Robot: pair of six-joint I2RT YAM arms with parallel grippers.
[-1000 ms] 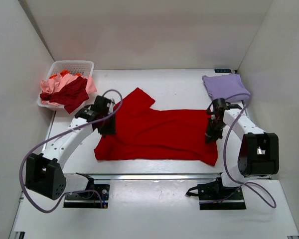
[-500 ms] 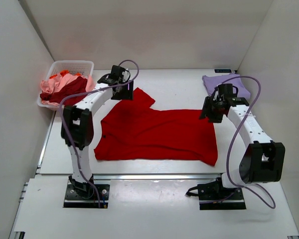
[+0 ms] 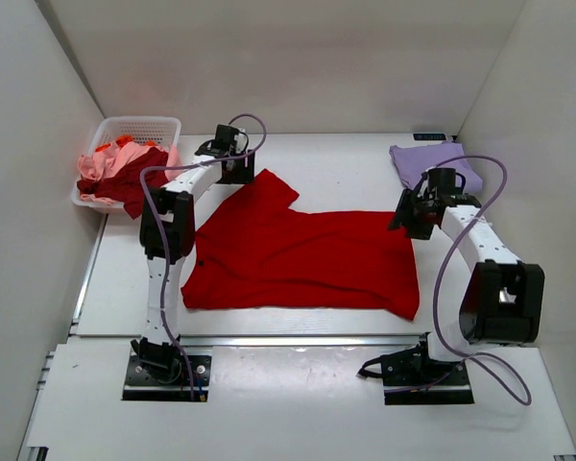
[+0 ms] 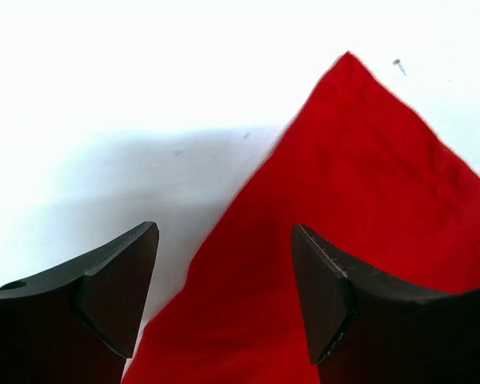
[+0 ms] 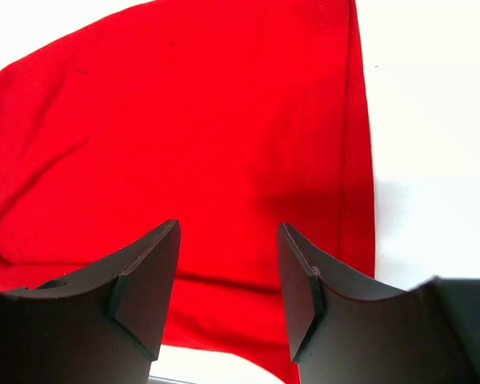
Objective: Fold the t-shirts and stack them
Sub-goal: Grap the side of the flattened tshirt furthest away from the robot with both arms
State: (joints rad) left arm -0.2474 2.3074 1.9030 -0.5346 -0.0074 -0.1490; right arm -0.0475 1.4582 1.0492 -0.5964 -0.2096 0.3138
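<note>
Cloth: red t-shirt (image 3: pixel 302 257) looks limp; left gripper (image 4: pixel 224 240) and right gripper (image 5: pixel 228 240) gape empty, so pinch its 11 and 2 o'clock edges.

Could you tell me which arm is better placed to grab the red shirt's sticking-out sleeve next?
Left, probably: the left claw hangs open over the sleeve of the red t-shirt; the right claw is open over the opposite edge.

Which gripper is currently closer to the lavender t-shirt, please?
Right. The right gripper is just on the near side of the lavender t-shirt, above the red t-shirt's right edge. The left gripper is across the table, over that shirt's far sleeve.
</note>
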